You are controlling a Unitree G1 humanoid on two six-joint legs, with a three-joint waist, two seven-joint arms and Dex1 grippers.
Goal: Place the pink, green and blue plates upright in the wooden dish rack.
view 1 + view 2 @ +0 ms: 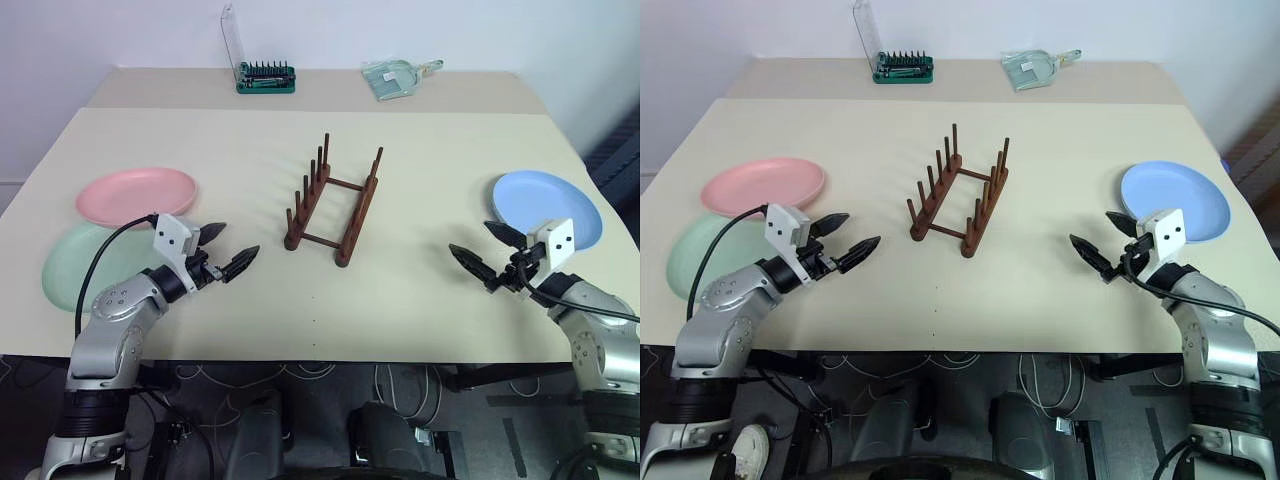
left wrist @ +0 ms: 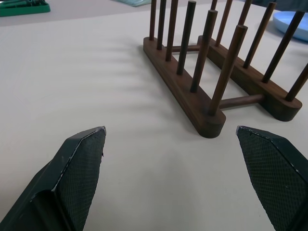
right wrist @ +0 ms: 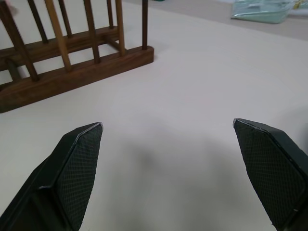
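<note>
The wooden dish rack [image 1: 333, 208] stands empty of plates at the table's middle, its pegs upright; it also shows close up as the rack [image 2: 202, 72] and the rack [image 3: 67, 57]. The pink plate [image 1: 136, 194] lies flat at the left, partly over the green plate [image 1: 85, 262] nearer me. The blue plate [image 1: 548, 208] lies flat at the right. My left gripper [image 1: 232, 249] hovers open just right of the green plate, pointing toward the rack. My right gripper [image 1: 482, 248] is open beside the blue plate's near edge, holding nothing.
A green rack of tool bits [image 1: 265, 76] with a clear lid and a pale green dustpan-like item [image 1: 392, 77] sit on the far table strip. Bare tabletop [image 1: 400, 290] lies between both grippers and the rack. The table's front edge is close below the arms.
</note>
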